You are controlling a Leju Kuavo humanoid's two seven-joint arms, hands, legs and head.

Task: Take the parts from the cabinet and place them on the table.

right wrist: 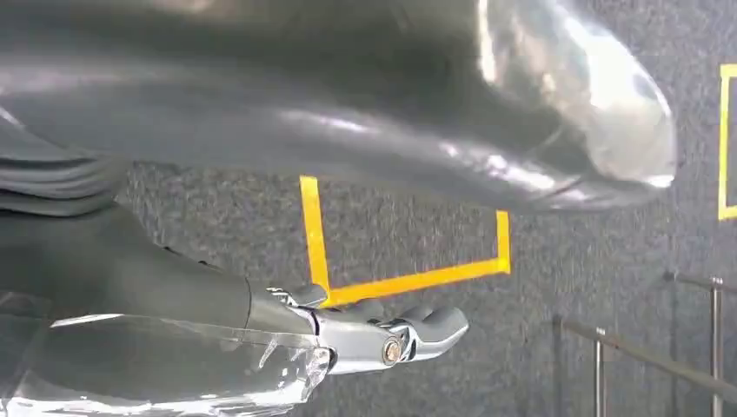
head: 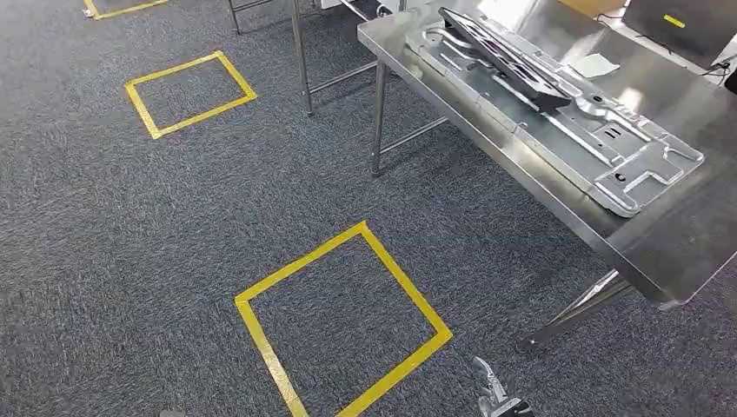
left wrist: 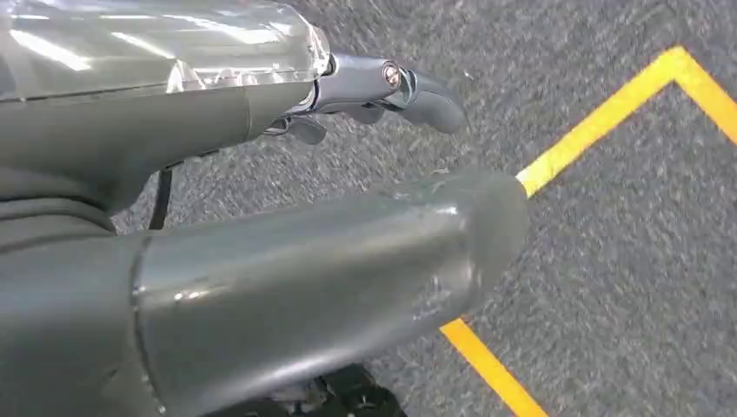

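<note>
Parts are lying on the steel table (head: pixel 669 252) at far right: one silver stamped panel (head: pixel 565 122), one dark tray (head: pixel 504 56) leaning across it. Left hand (left wrist: pixel 261 261) and right hand (right wrist: pixel 365 334) are hanging empty over carpet, fingers loosely apart. Three yellow squares (head: pixel 343 321) are showing.

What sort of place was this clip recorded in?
Probably a workshop or factory-style test area. A stainless steel table carries a stamped sheet-metal part with a dark part lying on it, and yellow tape squares mark spots on the grey carpet.
</note>
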